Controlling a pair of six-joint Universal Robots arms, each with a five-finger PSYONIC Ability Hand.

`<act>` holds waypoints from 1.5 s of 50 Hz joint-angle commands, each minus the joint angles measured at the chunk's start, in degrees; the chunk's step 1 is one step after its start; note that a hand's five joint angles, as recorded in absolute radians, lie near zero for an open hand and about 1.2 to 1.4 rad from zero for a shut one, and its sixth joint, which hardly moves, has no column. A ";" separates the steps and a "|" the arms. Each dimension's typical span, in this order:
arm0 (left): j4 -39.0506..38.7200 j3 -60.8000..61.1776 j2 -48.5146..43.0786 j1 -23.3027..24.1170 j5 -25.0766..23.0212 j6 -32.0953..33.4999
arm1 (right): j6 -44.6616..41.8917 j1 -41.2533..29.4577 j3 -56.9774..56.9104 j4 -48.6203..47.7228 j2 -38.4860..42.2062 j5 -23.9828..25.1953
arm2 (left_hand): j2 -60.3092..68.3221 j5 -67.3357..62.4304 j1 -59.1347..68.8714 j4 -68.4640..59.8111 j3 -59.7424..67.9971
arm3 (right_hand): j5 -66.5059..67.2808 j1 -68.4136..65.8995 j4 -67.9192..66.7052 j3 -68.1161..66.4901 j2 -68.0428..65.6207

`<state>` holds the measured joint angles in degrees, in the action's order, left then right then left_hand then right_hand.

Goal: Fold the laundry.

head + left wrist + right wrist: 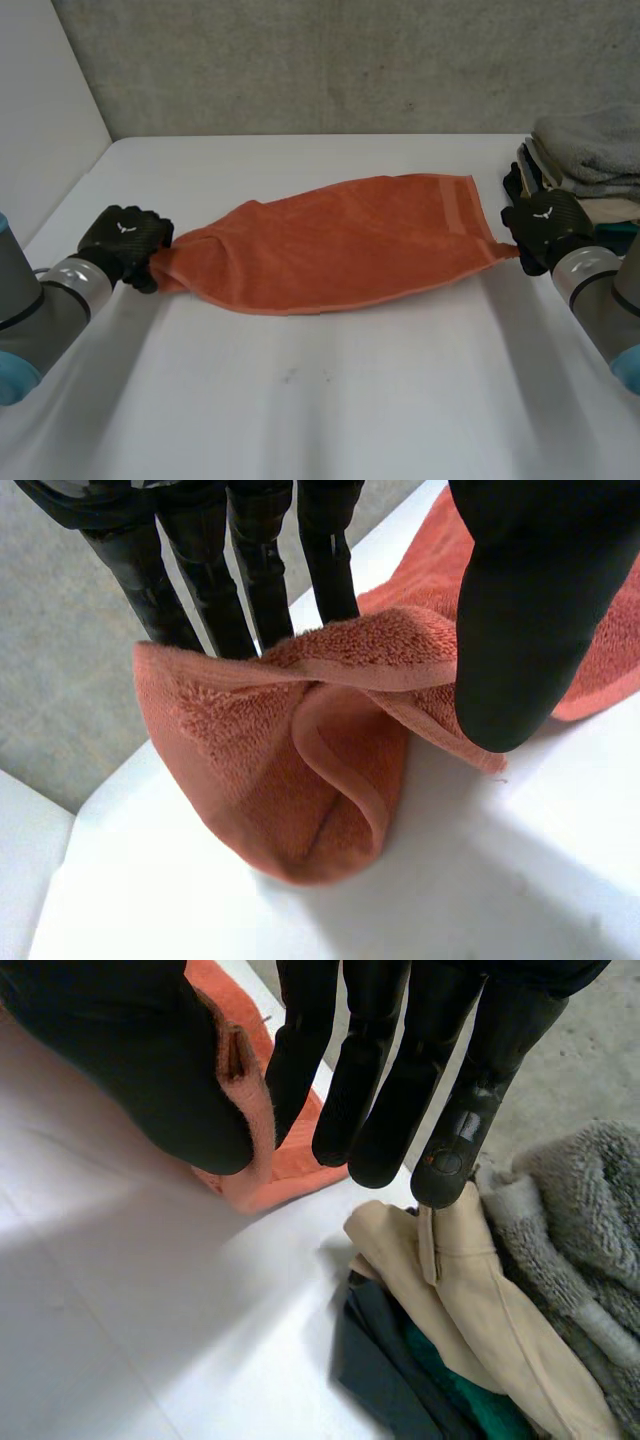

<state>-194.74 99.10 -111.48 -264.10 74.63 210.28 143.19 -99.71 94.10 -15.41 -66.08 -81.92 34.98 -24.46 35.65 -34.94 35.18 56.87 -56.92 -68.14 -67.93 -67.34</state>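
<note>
Towel (340, 245), pinched at its ends by left hand (122, 240) and right hand (545, 228), wants even tension before laying flat.

Orange towel (340, 240): terry cloth, fuzzy pile, flat woven hem band. Tabletop (320, 400): white, smooth, matt. Left hand (125, 240), right hand (545, 225): black, smooth, slight sheen. Grey towel (590, 150), tabletop's right edge: thick, fluffy. Beige cloth (480, 1290): smooth weave.
</note>
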 commanded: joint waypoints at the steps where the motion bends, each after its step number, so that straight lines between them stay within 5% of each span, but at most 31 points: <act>1: -1.08 -0.66 -1.72 -1.15 0.07 0.13 | 0.69 0.84 -0.33 0.11 0.16 0.27 | 3.15 -3.68 2.49 -3.20 2.95 | 13.13 -23.08 -11.86 -12.07 -12.66; 32: -2.14 -4.53 -5.50 -1.94 -1.95 -0.22 | 0.51 0.66 -0.24 0.03 0.86 2.03 | 3.99 -4.52 3.33 -4.04 3.79 | 13.13 -23.08 -11.86 -12.07 -12.66; 36: -2.14 -5.84 -6.56 -1.24 -1.86 -0.22 | 0.33 0.66 -0.24 0.11 1.21 2.03 | 17.56 -18.09 16.90 -17.61 17.36 | 13.13 -23.08 -11.86 -12.07 -12.66; 38: -2.14 -6.90 -6.74 -1.06 -1.60 -0.49 | 0.33 0.66 -0.24 0.11 1.22 2.03 | 42.42 -42.94 41.76 -42.47 42.22 | 13.13 -23.08 -11.86 -12.07 -12.66; 44: -0.82 -8.92 -6.74 -0.89 -0.89 -0.49 | -0.01 0.84 -0.33 0.29 0.87 1.59 | 45.02 -45.54 44.35 -45.06 44.82 | 13.13 -23.08 -11.86 -12.07 -12.66; 50: 8.22 -8.75 -0.60 -0.80 -0.01 -1.19 | -1.07 1.19 -1.20 4.41 -0.89 1.59 | 45.02 -45.54 44.35 -45.06 44.82 | 13.13 -23.08 -11.86 -12.07 -12.66; 64: 32.65 -12.25 26.82 -2.47 -0.37 -1.63 | -13.63 6.29 -17.72 36.84 -23.21 2.12 | 45.02 -45.54 44.35 -45.06 44.82 | 13.13 -23.08 -11.86 -12.07 -12.66; 70: 36.18 -13.85 27.63 -3.09 -0.37 -1.46 | -17.77 7.34 -19.49 42.12 -24.28 2.20 | 45.02 -45.54 44.35 -45.06 44.82 | 13.13 -23.08 -11.86 -12.07 -12.66; 75: 36.10 -12.53 18.35 -3.09 -0.10 -1.19 | -19.79 6.82 -18.34 42.13 -15.70 1.94 | 45.02 -45.54 44.35 -45.06 44.82 | 13.13 -23.08 -11.86 -12.07 -12.66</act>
<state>-158.52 85.71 -84.36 -267.12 74.27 208.84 125.42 -92.45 74.64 26.60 -90.01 -79.76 68.54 -56.39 64.49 -68.72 68.24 57.04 -56.92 -68.14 -67.93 -67.34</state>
